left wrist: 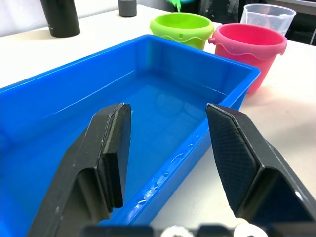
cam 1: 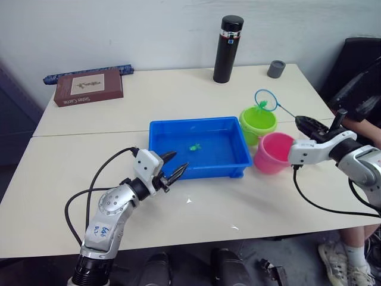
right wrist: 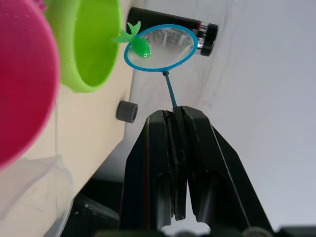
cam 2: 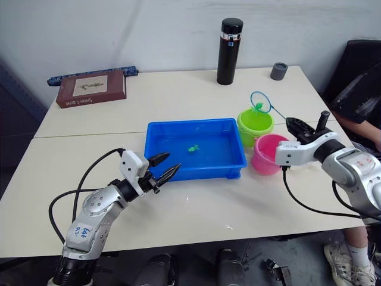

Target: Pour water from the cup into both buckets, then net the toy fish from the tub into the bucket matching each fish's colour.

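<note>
- Lower left of the head view: the left hand hovers with fingers half open and nothing between them, just in front of the tub's near rim.
- The blue tub sits at the centre of the counter, one green fish lying in it.
- At right, the right hand is clamped on the net handle; the hoop holds a green fish over the lime green bucket.
- The pink bucket stands just beside it, touching the tub.
- The clear cup stands to the right of the pink bucket.
</note>
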You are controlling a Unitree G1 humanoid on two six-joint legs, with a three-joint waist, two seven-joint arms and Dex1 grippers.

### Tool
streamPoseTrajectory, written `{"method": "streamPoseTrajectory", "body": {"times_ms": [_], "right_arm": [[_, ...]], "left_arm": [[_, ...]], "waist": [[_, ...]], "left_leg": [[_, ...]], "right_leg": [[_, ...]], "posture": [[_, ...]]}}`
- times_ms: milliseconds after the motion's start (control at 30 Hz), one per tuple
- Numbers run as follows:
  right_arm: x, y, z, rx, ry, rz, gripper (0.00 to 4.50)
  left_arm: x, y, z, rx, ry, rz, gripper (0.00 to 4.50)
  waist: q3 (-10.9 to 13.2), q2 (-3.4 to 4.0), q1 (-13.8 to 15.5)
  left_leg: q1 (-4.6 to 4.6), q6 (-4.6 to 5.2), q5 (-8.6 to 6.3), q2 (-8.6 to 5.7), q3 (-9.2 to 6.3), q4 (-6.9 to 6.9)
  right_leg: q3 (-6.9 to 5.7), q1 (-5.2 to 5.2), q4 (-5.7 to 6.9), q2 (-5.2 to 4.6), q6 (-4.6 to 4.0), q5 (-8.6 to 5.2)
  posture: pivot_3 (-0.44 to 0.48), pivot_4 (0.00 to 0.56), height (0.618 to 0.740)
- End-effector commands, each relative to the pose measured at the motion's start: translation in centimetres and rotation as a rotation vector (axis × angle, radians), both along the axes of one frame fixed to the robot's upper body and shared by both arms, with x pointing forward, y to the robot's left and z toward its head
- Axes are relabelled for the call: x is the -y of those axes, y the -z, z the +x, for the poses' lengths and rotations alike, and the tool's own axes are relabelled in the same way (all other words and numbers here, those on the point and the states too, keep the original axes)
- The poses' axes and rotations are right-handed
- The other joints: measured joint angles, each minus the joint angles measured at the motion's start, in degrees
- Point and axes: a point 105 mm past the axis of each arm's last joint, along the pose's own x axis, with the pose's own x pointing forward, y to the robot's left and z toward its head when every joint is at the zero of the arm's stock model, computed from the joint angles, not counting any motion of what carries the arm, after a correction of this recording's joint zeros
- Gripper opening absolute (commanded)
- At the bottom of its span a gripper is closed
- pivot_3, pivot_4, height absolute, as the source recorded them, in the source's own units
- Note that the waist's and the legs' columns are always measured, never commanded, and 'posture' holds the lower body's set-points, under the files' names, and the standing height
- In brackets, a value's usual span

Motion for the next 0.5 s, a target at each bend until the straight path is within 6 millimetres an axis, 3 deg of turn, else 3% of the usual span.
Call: {"method": "streamPoseTrajectory", "body": {"times_ms": [33, 200, 333, 433, 500], "right_arm": [[0.0, -3.0, 0.1, 0.090, -0.004, 0.030, 0.00], [0.2, -1.8, 0.2, 0.062, 0.000, 0.016, 0.00], [0.4, -3.2, 0.3, 0.102, 0.009, 0.034, 0.00], [0.4, -0.9, 0.2, 0.037, 0.008, 0.019, 0.00], [0.2, -1.1, 0.2, 0.046, 0.002, 0.024, 0.00]], "left_arm": [[0.4, -1.2, -0.1, 0.058, 0.015, -0.009, 2.67], [0.5, -1.3, 0.0, 0.061, 0.016, -0.011, 2.67], [0.4, -1.3, 0.0, 0.062, 0.012, -0.010, 2.67], [0.4, -1.3, 0.0, 0.063, 0.011, -0.011, 2.67], [0.4, -1.3, 0.0, 0.063, 0.011, -0.011, 2.67]], "waist": [[0.00, 0.00, -0.05], [0.00, 0.00, -0.08], [0.00, 0.00, -0.16], [0.00, 0.00, -0.17], [0.00, 0.00, -0.10]], "left_leg": [[0.01, 0.00, 0.00, 0.00, 0.00, 0.02], [0.05, 0.00, 0.00, 0.02, -0.02, 0.01], [0.05, 0.00, 0.00, 0.02, 0.00, 0.03], [0.05, 0.00, 0.01, 0.02, -0.01, 0.04], [0.06, 0.00, 0.01, 0.02, -0.03, 0.03]], "right_leg": [[0.00, 0.00, 0.01, 0.00, 0.01, 0.00], [-0.01, 0.03, 0.03, 0.03, 0.01, 0.01], [0.00, 0.04, 0.03, 0.02, 0.01, 0.01], [0.00, 0.03, 0.06, 0.02, 0.01, 0.01], [-0.01, 0.04, 0.06, 0.03, 0.01, 0.00]], "posture": [[0.000, 0.150, 0.740], [0.000, 0.150, 0.740], [0.000, 0.150, 0.740], [0.000, 0.150, 0.740], [0.000, 0.150, 0.740]]}}
